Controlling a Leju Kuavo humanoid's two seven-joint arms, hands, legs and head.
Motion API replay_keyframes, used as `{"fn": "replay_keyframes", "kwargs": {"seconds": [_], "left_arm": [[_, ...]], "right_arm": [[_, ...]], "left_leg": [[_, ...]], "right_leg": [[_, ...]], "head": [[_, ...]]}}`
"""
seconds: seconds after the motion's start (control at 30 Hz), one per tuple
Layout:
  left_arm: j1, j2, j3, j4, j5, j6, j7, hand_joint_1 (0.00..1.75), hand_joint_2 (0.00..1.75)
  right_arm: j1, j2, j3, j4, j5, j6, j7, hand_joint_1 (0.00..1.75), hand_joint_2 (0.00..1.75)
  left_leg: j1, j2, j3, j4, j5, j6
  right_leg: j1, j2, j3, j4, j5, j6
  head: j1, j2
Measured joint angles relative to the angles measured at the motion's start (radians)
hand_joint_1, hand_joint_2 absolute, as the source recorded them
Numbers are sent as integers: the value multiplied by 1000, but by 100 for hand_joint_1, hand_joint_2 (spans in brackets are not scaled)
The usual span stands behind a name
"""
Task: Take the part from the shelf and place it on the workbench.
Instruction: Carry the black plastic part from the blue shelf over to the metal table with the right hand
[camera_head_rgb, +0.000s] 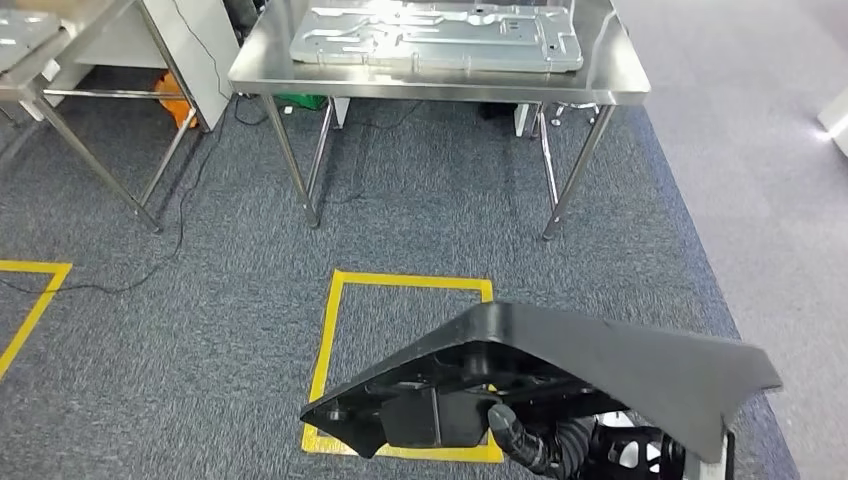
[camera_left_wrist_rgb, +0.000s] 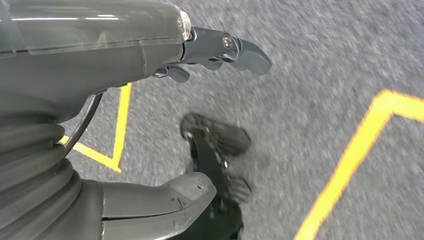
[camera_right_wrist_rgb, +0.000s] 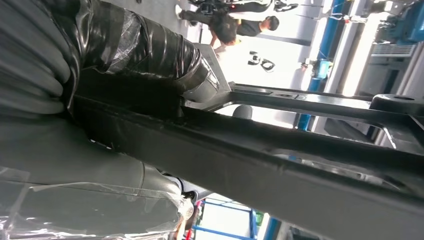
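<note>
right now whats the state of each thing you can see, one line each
black part: held by the right hand, tilted, off the floor, not yet on the workbench
right hand: grips the black part's frame
left hand: holds nothing, fingers apart, hanging over the carpet
workbench: standing ahead, a silver metal panel on it
silver metal panel: lying flat on the workbench
yellow tape square: on the carpet, partly hidden by the black part

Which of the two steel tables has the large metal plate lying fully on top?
The steel table straight ahead, beyond the yellow floor square, carries the metal plate; the other table, far left, is mostly cut off.
</note>
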Motion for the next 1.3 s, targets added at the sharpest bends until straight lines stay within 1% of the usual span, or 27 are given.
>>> {"fn": "replay_keyframes", "kwargs": {"seconds": [0.07,0.1,0.13,0.17,0.2,0.27,0.33,0.4,0.47,0.5,0.53,0.6,0.63,0.67,0.7,0.77,0.8,0.83,0.93,1.0,1.03,1.1,1.13,1.17,1.2,1.23,1.3], "left_arm": [[0,0,0,0,0,-1,-1,0,175],[2,0,0,0,0,-1,-2,0,175],[4,-1,0,0,0,-1,-2,0,175],[6,-1,0,0,0,-1,-2,0,175],[7,-1,0,0,0,-1,-2,0,175],[9,0,0,0,-2,0,-2,0,175],[8,1,0,0,-4,-1,-3,0,175],[9,1,0,0,-7,-1,-4,0,175],[9,1,0,0,-9,-1,-4,0,175],[8,0,0,0,-10,-1,-4,0,175],[7,0,0,0,-10,-1,-4,0,175],[6,0,0,0,-11,-1,-5,0,175],[7,0,0,0,-12,-1,-5,0,175],[8,0,0,0,-12,0,-5,0,175],[9,0,1,0,-12,0,-6,0,175],[10,0,1,0,-12,0,-7,0,175],[10,-1,2,0,-12,0,-7,0,175],[9,-2,2,0,-12,0,-7,0,175],[8,-2,4,0,-13,1,-8,0,175],[7,-1,5,0,-13,1,-9,0,175],[5,-1,5,0,-13,1,-9,0,175],[3,-2,5,0,-13,1,-10,0,175],[5,-1,5,0,-14,1,-9,0,175],[7,-1,6,0,-14,1,-9,0,175],[9,-1,6,0,-14,1,-9,0,175],[10,-1,6,0,-14,1,-9,0,175],[12,0,7,0,-14,1,-9,0,175]], "right_arm": [[2,0,0,-1,0,2,0,175,175],[3,0,0,-1,0,2,0,175,175],[4,0,0,-1,0,2,0,175,175],[5,0,0,-1,0,2,1,175,175],[5,0,0,-1,1,2,1,175,175],[5,0,0,0,1,0,1,175,175],[4,0,0,0,2,-4,1,175,175],[3,0,0,0,4,-8,1,175,175],[1,0,-1,0,4,-10,0,175,175],[0,0,-1,0,3,-10,0,175,175],[0,0,-1,0,3,-9,0,175,175],[5,0,-2,-1,5,-9,-1,175,175],[9,0,-2,-1,7,-9,-1,175,175],[12,0,-2,-1,10,-9,-1,175,175],[15,0,-2,-1,12,-9,-2,175,175],[18,0,-2,-4,15,-10,-5,175,175],[19,0,-2,-6,16,-10,-8,175,175],[20,-1,-2,-8,17,-11,-10,175,175],[24,-2,-2,-15,17,-10,-14,175,175],[24,-2,-2,-19,18,-10,-16,175,175],[24,-2,-2,-21,17,-11,-17,175,175],[25,-3,-2,-22,17,-11,-17,175,175],[26,-3,-2,-23,17,-11,-17,175,175],[27,-3,-2,-23,17,-10,-16,175,175],[28,-3,-2,-23,17,-10,-16,175,175],[28,-3,-2,-23,17,-10,-17,175,175],[29,-3,-2,-22,18,-10,-17,175,175]], "left_leg": [[2,-1,-64,114,-56,-6],[3,-2,-101,168,-76,-9],[3,-2,-129,197,-79,-10],[3,-2,-141,191,-63,-9],[3,-2,-135,147,-26,-6],[-1,-2,-99,18,59,5],[-8,-3,-77,-53,73,17],[-9,-6,-68,-65,66,29],[-3,-8,-46,-75,79,44],[-1,-8,-35,-77,77,49],[0,-8,-27,-79,73,52],[0,-8,-19,-79,63,54],[0,-9,-13,-79,57,53],[0,-10,-5,-79,50,52],[0,-10,5,-80,43,50],[0,-12,30,-85,27,45],[-1,-13,38,-88,20,41],[-2,-14,44,-93,14,35],[-4,-14,60,-86,13,15],[-3,-13,50,-41,6,8],[-1,-13,23,9,-10,5],[0,-12,-61,136,-64,0],[0,-12,-101,182,-89,-2],[0,-12,-126,199,-101,-3],[-1,-12,-137,183,-91,-2],[-1,-12,-131,136,-57,2],[-7,-13,-107,14,42,17]], "right_leg": [[1,0,13,-2,-9,-5],[1,1,21,-2,-15,-5],[1,2,30,-3,-21,-4],[1,4,41,-4,-29,-3],[1,5,53,-6,-37,-1],[1,7,76,-9,-52,5],[0,9,88,-15,-64,17],[1,12,95,-10,-64,31],[2,10,99,18,-68,42],[1,9,86,50,-81,46],[-1,7,57,100,-103,51],[-4,6,-30,222,-156,58],[-5,6,-68,262,-171,59],[-6,6,-90,270,-166,59],[-6,6,-94,242,-140,56],[-2,5,-69,119,-39,45],[2,3,-57,65,-6,38],[6,2,-49,31,14,31],[10,6,-33,6,17,13],[6,7,-9,-6,19,1],[5,6,2,-10,16,-3],[6,6,12,-11,4,-9],[7,7,18,-11,-3,-10],[8,9,26,-11,-11,-10],[9,10,36,-10,-20,-9],[11,11,49,-10,-30,-8],[14,12,72,-8,-51,-3]], "head": [[0,0],[-1,0],[-1,0],[-1,0],[-1,0],[-1,0],[-1,0],[-1,0],[0,0],[0,0],[0,0],[-1,0],[-1,0],[-1,0],[0,0],[0,0],[0,0],[0,0],[1,0],[1,0],[1,0],[1,0],[0,0],[0,0],[0,0],[0,0],[1,0]]}}
